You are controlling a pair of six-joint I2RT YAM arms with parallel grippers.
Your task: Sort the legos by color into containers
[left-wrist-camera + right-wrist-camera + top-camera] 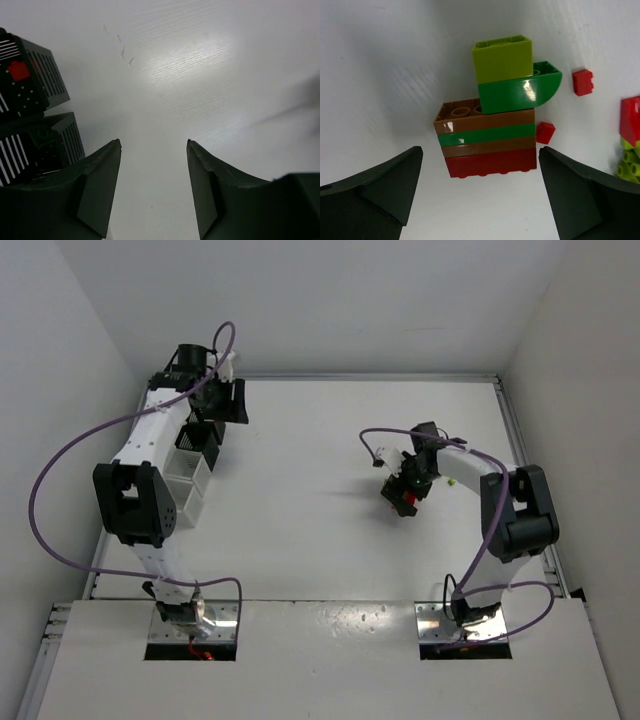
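The brick stack [490, 135] looks light, rigid and slick, best pinched across its flat sides; right gripper [480, 155] hangs wide open over it; left gripper [154, 145] parted, empty.

Built of white links [152, 430] and chunky black joint housings [130, 502], trailed by looping purple cables [33, 505], bolted onto shiny metal plates [222, 618], tipped with matte black wedge-shaped fingers [100, 185], faceted, with slightly nicked inner edges

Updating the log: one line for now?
left gripper open, empty, by bins | right gripper open at brick stack
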